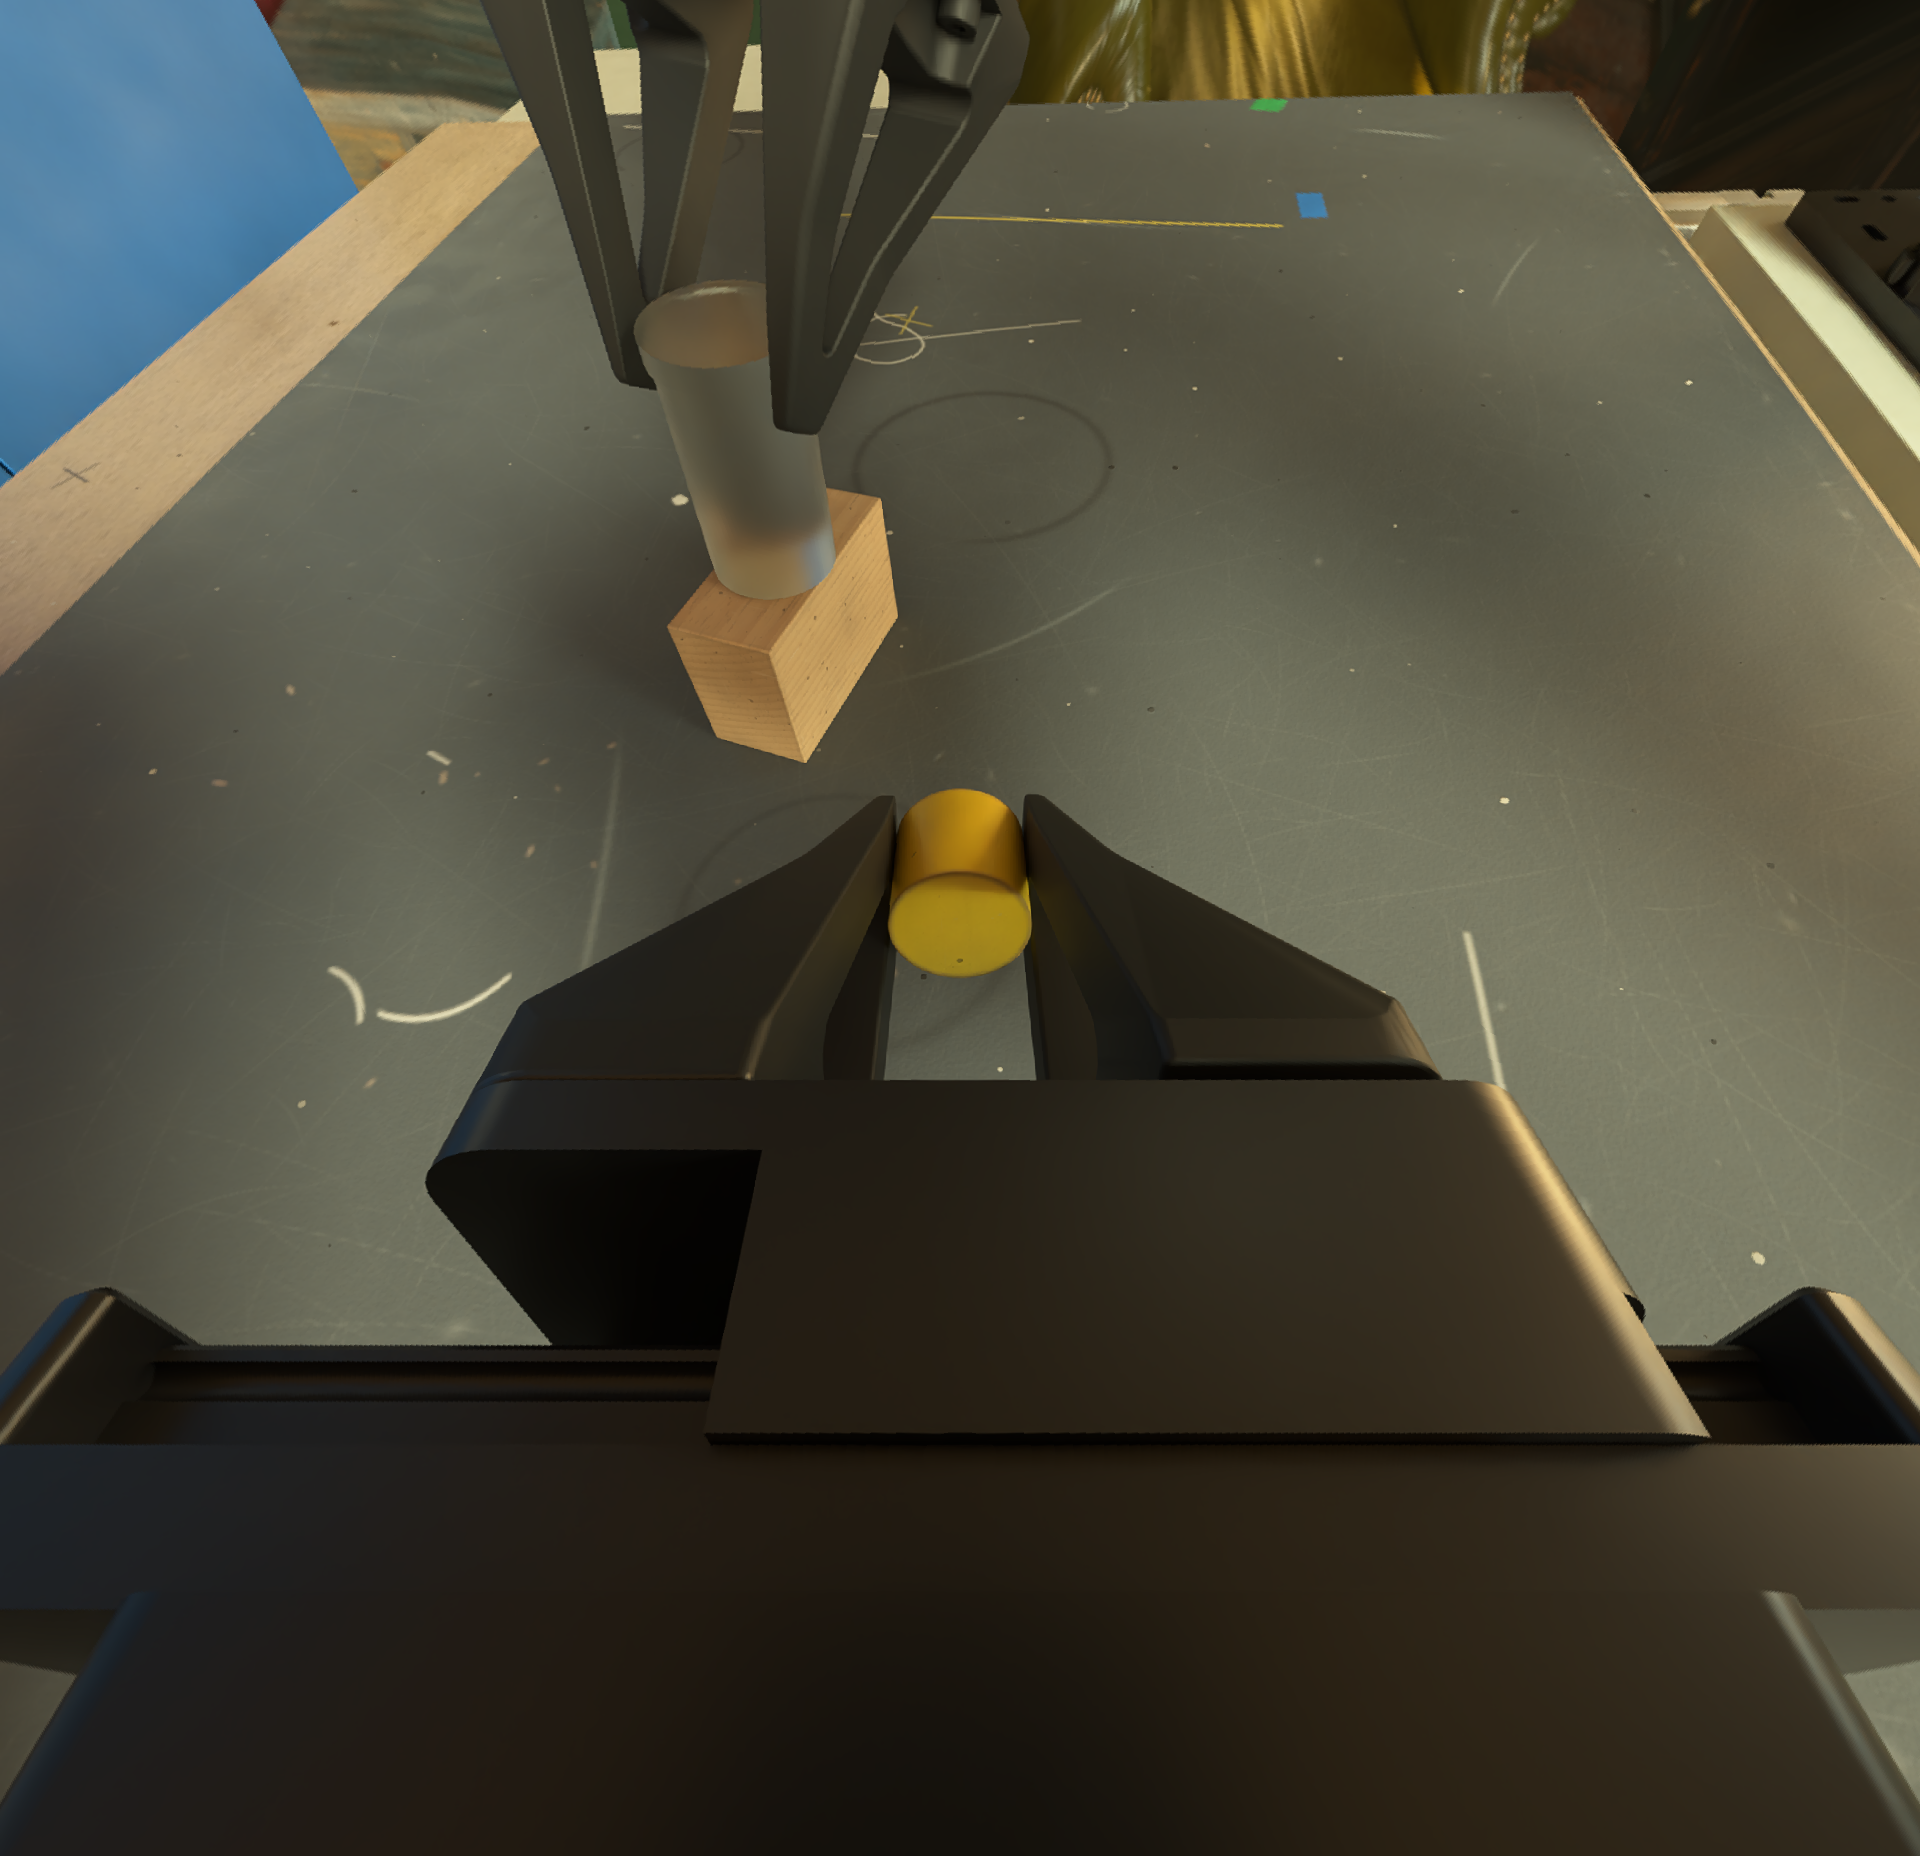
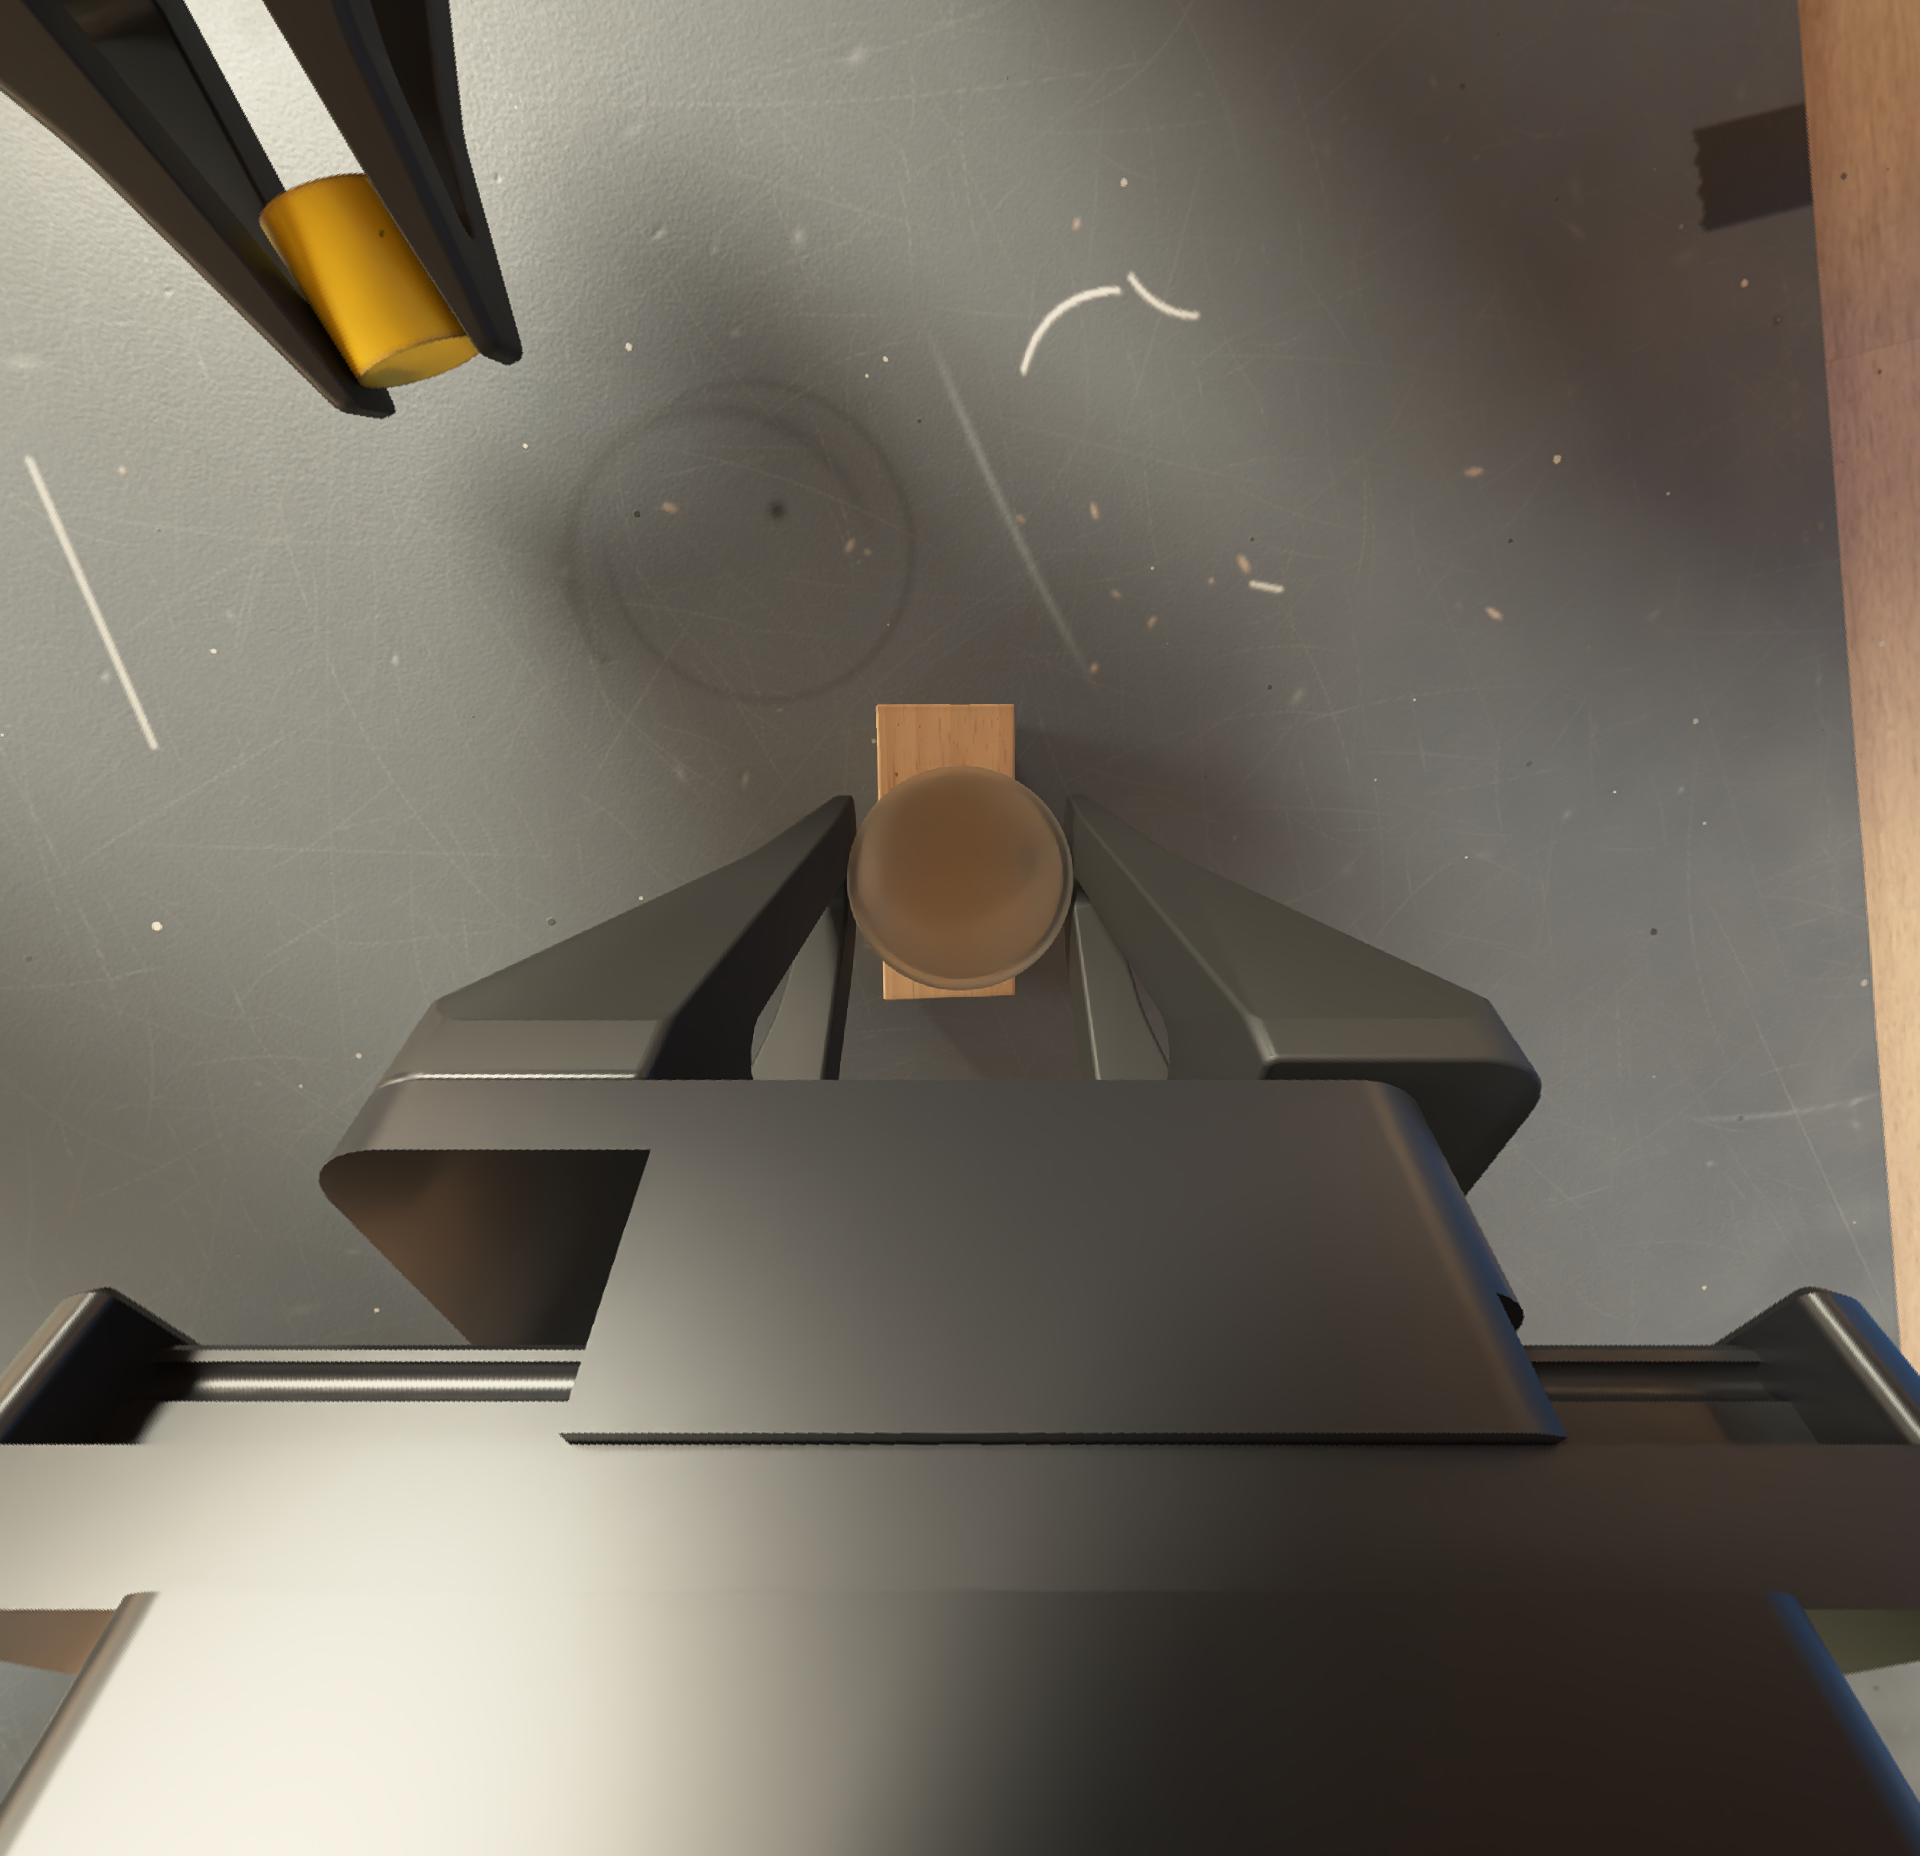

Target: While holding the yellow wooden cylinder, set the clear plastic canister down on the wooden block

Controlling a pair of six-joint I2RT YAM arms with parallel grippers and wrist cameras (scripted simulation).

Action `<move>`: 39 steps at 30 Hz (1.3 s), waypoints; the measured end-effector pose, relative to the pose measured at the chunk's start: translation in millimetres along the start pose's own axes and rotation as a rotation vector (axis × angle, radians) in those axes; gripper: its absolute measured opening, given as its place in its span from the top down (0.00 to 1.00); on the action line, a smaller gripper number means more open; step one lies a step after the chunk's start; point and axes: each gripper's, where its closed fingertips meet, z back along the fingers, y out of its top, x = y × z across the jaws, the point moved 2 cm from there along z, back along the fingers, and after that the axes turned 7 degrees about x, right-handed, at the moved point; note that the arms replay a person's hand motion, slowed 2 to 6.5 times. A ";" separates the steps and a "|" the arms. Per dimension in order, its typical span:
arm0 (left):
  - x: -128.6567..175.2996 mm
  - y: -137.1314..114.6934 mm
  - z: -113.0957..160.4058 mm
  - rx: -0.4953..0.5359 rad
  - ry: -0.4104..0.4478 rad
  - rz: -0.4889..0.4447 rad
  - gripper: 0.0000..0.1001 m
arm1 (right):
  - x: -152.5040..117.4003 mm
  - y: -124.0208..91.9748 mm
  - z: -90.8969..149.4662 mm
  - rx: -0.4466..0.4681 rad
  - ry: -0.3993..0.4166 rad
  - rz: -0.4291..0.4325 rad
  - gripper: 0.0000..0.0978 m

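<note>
The left gripper (image 1: 958, 876) is closed on the yellow cylinder (image 1: 958, 881), one finger against each side, and holds it clear above the grey table (image 1: 1351, 663). The cylinder lies lengthwise between the fingers with one flat end facing the wrist camera.

The right gripper (image 2: 958, 876) points straight down and grips the clear canister (image 2: 958, 876) near its top. In the left wrist view the canister (image 1: 743, 445) stands upright with its base at the top face of the wooden block (image 1: 790, 643); whether the base is fully seated or just above the wood cannot be told. From above, the block (image 2: 943, 736) shows beyond the canister on two opposite sides, and the canister is wider than the block's short side, so it appears to overhang there.

Recommended procedure for the step in hand:

1. Keep the left grip unchanged and the left arm well apart from the block.
2. Lower the canister vertically until its base bears flat on the wood.
3. Confirm the canister is centred on the narrow face before release, since the margin is small.
4. Open the right fingers slowly and evenly, so that neither drags the canister sideways.
5. Withdraw straight upward.

Main risk: a tilted or off-centre release is likely to tip the tall canister off the block.
</note>
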 end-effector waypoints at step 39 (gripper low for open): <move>0.3 -0.5 0.0 -0.003 -0.003 -0.002 0.80 | 1.7 -0.5 0.5 -0.011 -0.003 0.010 0.66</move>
